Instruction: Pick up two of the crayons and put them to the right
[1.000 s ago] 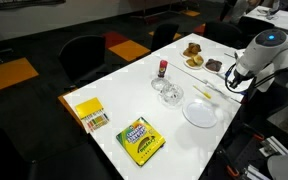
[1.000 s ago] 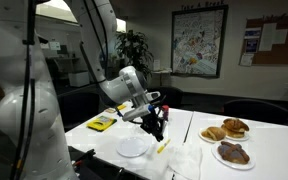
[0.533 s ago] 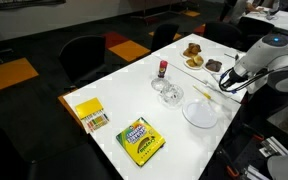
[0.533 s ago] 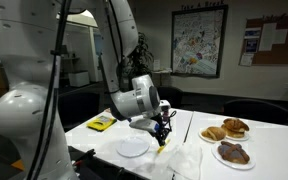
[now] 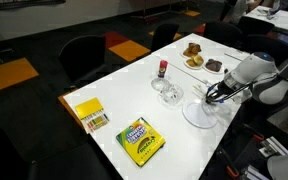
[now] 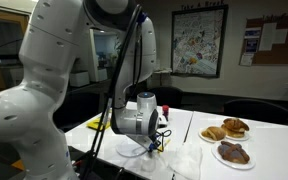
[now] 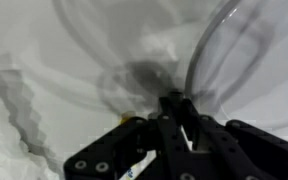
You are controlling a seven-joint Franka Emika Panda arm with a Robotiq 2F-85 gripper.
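Observation:
My gripper [image 5: 210,98] is down low over the white table [image 5: 114,100], at the far edge of the white plate [image 5: 200,114]. In the wrist view its jaws [image 7: 181,112] are nearly together with no crayon between them. A small yellow crayon [image 7: 129,117] peeks out just left of the fingers, lying on the table. The green-and-yellow crayon box [image 5: 141,140] lies flat near the front of the table. In an exterior view the arm's body hides most of the gripper [image 6: 162,143].
A clear glass bowl [image 5: 168,93] and a red-capped bottle [image 5: 163,69] stand mid-table. A yellow box [image 5: 89,114] lies at the left end. Plates of pastries [image 5: 193,52] [image 6: 229,128] sit at the far end. Crumpled white paper [image 7: 24,110] lies beside the gripper.
The arm has swung down and toward the plate, bringing the shut gripper from above the table edge to just over the table beside the yellow crayon. The jaws have kept the same width.

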